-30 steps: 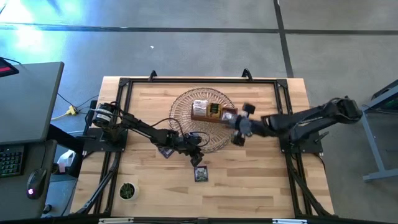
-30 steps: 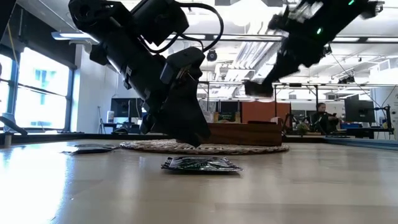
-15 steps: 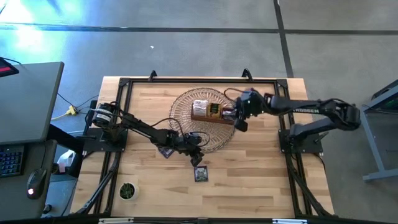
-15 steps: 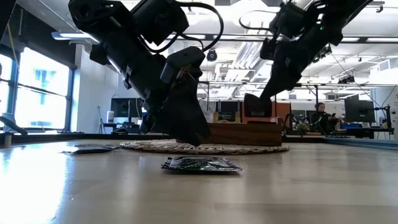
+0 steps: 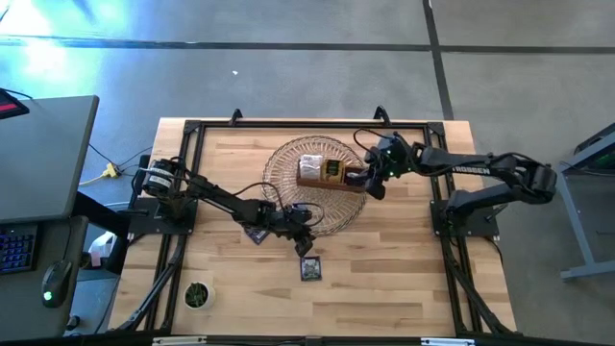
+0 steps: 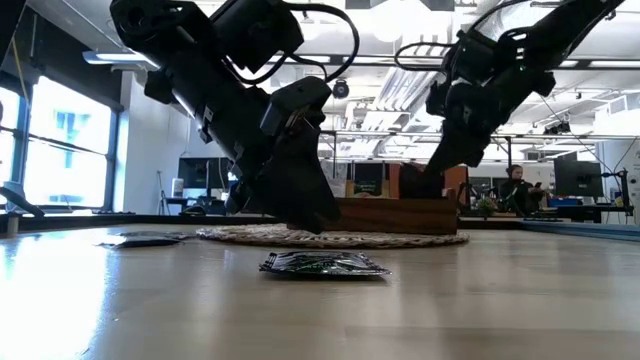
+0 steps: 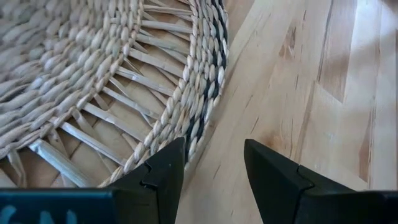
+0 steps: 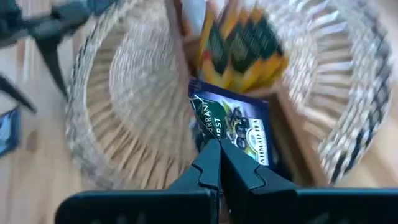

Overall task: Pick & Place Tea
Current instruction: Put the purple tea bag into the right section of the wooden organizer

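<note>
step: placing | right tool (image 8: 219, 152) pinching dark tea packet (image 8: 235, 124) over wooden box (image 5: 327, 174) | left tool (image 7: 211, 168) spread, empty | next: lower, let go

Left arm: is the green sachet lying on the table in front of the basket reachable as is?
Probably yes. The left pincer is open at the basket rim, the green sachet lies close by on bare table, nothing between.

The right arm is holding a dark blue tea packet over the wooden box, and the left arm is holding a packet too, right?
Not quite. The right end effector does pinch a dark blue tea packet over the wooden box. But the left end effector is open and empty, sitting at the basket rim, as the left wrist view shows.
</note>
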Robot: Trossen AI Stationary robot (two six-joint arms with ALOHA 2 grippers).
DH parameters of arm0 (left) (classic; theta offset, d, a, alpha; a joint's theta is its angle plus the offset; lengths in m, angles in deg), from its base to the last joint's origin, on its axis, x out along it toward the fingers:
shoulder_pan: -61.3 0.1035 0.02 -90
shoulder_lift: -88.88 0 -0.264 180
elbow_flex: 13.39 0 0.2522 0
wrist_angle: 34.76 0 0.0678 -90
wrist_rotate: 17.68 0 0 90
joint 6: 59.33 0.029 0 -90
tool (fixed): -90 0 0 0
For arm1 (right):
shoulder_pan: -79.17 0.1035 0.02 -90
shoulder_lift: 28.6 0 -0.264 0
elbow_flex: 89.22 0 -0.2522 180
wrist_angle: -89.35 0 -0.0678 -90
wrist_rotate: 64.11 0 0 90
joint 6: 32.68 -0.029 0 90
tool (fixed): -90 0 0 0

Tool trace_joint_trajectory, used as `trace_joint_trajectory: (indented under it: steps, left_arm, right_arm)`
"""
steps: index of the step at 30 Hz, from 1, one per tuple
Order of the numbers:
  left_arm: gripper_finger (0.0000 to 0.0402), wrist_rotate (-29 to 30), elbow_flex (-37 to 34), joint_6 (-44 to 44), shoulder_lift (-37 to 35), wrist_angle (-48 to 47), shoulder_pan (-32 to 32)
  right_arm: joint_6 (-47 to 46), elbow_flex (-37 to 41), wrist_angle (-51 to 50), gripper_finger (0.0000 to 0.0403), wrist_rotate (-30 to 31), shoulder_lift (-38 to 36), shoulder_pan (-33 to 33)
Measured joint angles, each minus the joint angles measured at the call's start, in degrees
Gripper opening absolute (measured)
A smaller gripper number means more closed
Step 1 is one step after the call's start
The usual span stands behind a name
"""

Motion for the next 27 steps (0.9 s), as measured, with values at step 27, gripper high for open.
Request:
trace_joint_trajectory:
  steps: [27]
  left_arm:
    - [0.0166,0.7,0.0,0.0,0.0,-1.3,0.0]
  right_arm:
    - [6.0,0.9,8.7,0.0028,1.0,-1.3,0.0]
